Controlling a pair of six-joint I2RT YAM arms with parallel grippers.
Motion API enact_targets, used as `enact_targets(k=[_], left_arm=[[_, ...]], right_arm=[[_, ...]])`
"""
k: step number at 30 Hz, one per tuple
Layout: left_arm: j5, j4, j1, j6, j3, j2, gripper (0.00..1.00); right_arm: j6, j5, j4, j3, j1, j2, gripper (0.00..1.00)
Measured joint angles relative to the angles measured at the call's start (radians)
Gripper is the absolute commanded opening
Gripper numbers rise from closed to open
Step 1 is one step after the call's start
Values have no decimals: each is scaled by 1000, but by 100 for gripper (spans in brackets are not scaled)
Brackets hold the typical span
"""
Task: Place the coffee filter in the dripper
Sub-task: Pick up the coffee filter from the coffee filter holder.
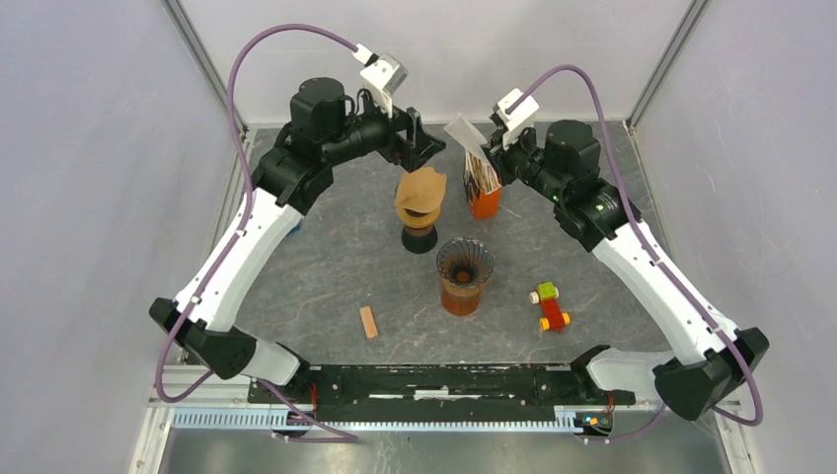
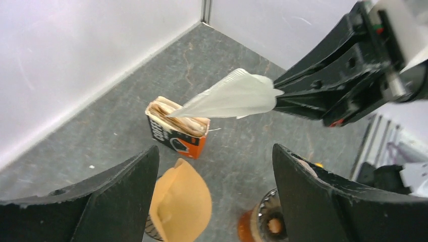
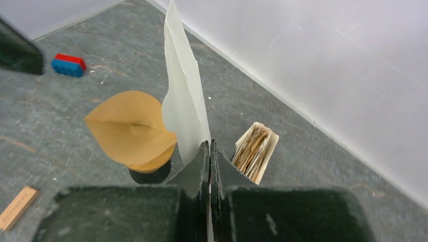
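White paper coffee filter point(image 3: 184, 101) is up off the table, pinched at one edge by our right gripper point(image 3: 210, 146), jaws pressed together on it, above the orange cardboard filter box point(image 1: 483, 197). We judge it should go point down, centred, into the dark ribbed cone dripper point(image 1: 464, 262) on its amber glass before we release. Our left gripper point(image 2: 214, 151) stands spread and empty over a tan paper filter point(image 1: 420, 195) on a black round stand point(image 1: 419, 240). We count two grippers, one dripper, one box, two loose filters, one stand, one small red, green and yellow toy point(image 1: 550, 306), one small red and blue toy brick, and one small wooden block point(image 1: 368, 322).
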Motion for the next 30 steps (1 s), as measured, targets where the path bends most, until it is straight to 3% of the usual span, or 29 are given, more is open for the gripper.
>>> enact_targets(k=[4, 12, 19, 30], left_arm=[[-16, 26, -3, -185, 29, 60, 94], [-80, 4, -62, -419, 182, 214, 85], [-215, -48, -126, -447, 310, 288, 84], [-302, -73, -144, -446, 322, 318, 78]], right_arm=[[65, 91, 16, 0, 5, 44, 0], [142, 231, 35, 0, 28, 76, 0], [180, 291, 48, 0, 32, 76, 0], [198, 317, 50, 0, 32, 76, 0]])
